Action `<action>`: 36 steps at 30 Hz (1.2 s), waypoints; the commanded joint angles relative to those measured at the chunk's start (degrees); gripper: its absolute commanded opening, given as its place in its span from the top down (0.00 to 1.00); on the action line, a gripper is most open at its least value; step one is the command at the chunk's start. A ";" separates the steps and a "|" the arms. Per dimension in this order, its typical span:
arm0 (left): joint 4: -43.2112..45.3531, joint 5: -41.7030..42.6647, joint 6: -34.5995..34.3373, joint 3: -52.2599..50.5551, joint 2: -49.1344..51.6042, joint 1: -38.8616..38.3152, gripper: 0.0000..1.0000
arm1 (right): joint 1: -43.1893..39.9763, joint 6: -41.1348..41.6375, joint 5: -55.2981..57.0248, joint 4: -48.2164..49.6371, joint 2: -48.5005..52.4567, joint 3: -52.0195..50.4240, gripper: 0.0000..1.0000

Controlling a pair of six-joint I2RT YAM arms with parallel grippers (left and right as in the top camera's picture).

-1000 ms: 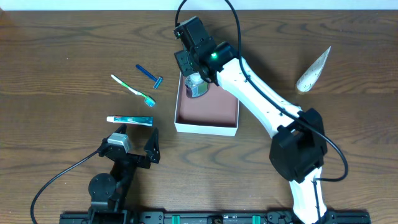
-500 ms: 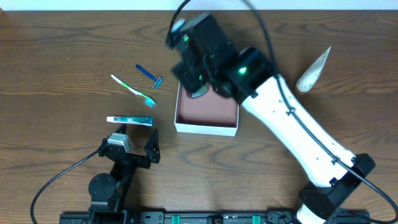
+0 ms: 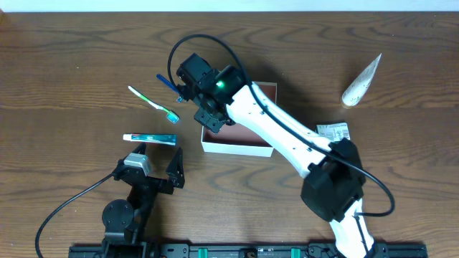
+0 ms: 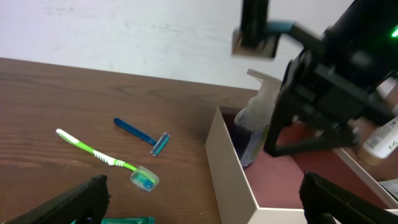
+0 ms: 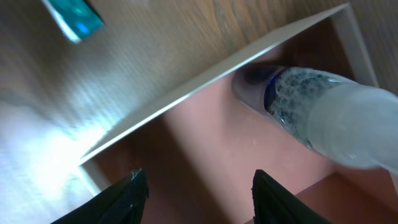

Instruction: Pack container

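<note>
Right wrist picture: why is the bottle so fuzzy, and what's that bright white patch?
Right wrist view: the pump bottle looks too near the lens, so it's out of focus; the white patch is glare on the table. Left wrist view: the right arm is blurred, the toothbrush crisp. Overhead view: sharp all over.

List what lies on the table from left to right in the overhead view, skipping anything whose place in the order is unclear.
green toothbrush → container → small printed packet → white cone-shaped item
</note>
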 commanded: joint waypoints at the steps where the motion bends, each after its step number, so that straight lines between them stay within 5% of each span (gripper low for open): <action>1: -1.95 0.59 0.81 -1.03 -0.28 0.35 0.02 | 0.24 -2.82 4.90 0.00 1.44 -0.24 0.44; 36: -1.95 0.59 0.81 -1.03 -0.28 0.35 0.02 | -3.02 -3.56 3.72 9.03 4.22 -0.24 0.44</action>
